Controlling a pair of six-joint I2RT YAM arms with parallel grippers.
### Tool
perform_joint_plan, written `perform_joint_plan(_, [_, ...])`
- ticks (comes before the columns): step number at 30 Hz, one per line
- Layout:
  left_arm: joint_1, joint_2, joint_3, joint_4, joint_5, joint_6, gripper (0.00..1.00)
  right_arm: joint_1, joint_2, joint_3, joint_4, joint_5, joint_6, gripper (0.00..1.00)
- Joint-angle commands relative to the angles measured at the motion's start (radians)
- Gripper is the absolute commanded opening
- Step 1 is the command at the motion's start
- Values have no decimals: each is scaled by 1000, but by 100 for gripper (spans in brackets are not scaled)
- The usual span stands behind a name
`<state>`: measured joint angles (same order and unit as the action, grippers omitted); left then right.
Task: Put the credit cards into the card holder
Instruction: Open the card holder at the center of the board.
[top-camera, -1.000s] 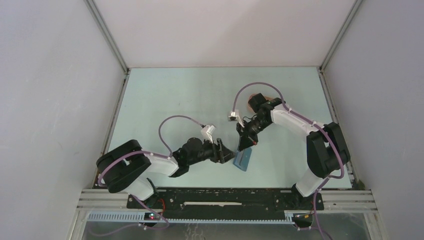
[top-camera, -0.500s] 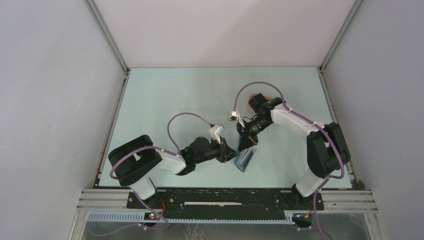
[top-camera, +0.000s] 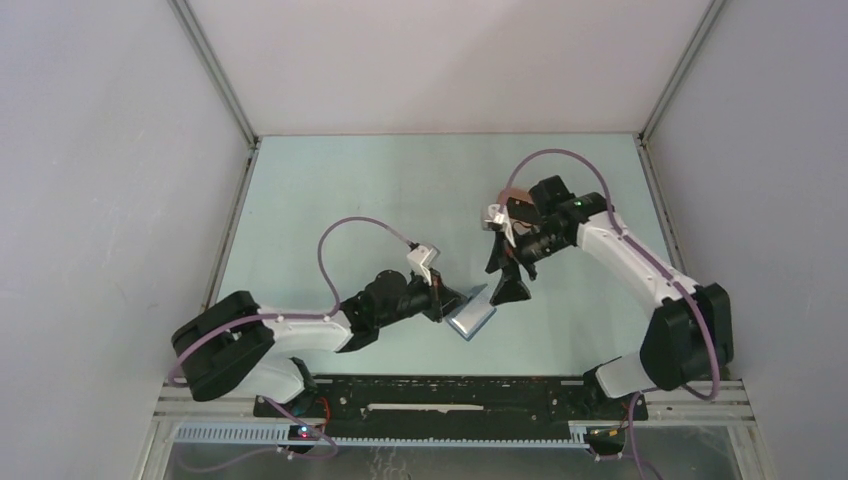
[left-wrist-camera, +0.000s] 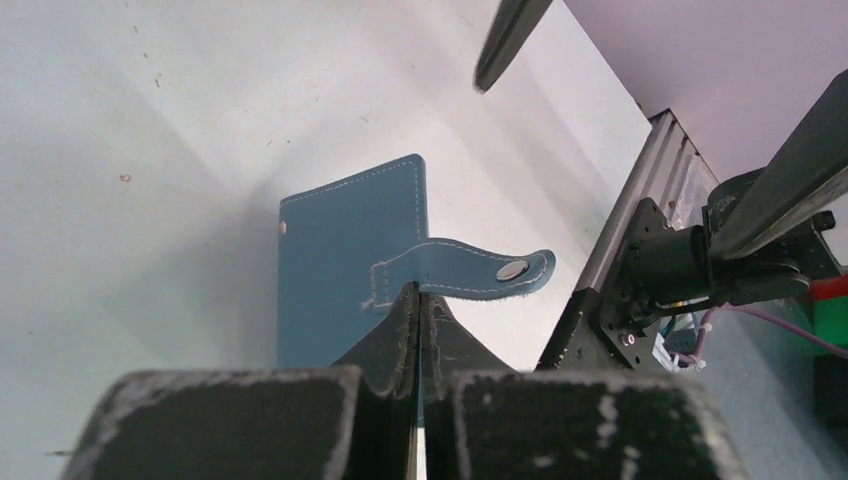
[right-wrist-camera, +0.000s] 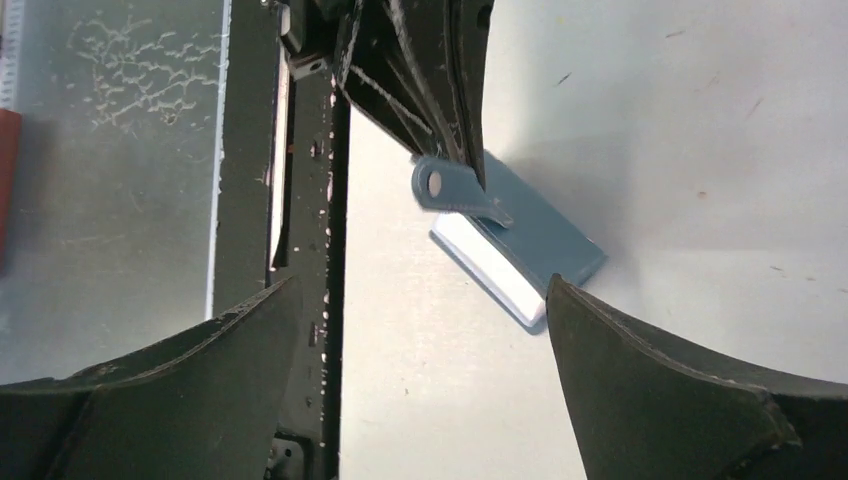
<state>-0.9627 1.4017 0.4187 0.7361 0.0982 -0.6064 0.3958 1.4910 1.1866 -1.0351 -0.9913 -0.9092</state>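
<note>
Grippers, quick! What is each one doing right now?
Left gripper: closed, pinching the card holder.
Right gripper: open, holding nothing.

Table (top-camera: 340, 190): pale mint top, matt, a few dark specks, evenly lit, soft shadows.
Back wall (top-camera: 440, 60): plain white panel.
Side walls, left (top-camera: 100, 200) and right (top-camera: 770, 150): pale grey panels.
Corner post (top-camera: 216, 75): bare aluminium, one of two.
Near edge: black mounting plate (top-camera: 520, 400), aluminium rail (top-camera: 185, 405), slotted white cable duct (top-camera: 420, 437).
</note>
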Motion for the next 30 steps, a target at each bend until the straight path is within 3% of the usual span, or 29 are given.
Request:
perform_joint_plan(1, [0,-79,-14,-109,20,104,0,-26,-113,-68,-51,-99,-224,100])
perform_joint_plan(4, [13,-66,-9,-157,36,101,0,-29,-157,-181,-71,-126,-472,100])
perform_joint_plan(6, [32,-43,-18,-153,58,67,0,-24,-165,-224,-60,-105,-552,100])
perform_joint_plan(13, [155,0,-116,-119,20,-178,0,17,-169,-269,69,15,-475,93])
perform_joint_plan(20, [193,-52,-185,-229,-186,-293,4,73,-138,-280,183,102,-341,77])
perform_joint_plan(30, [195,-194,-145,-507,-320,-261,31,100,-94,-250,240,139,-201,59])
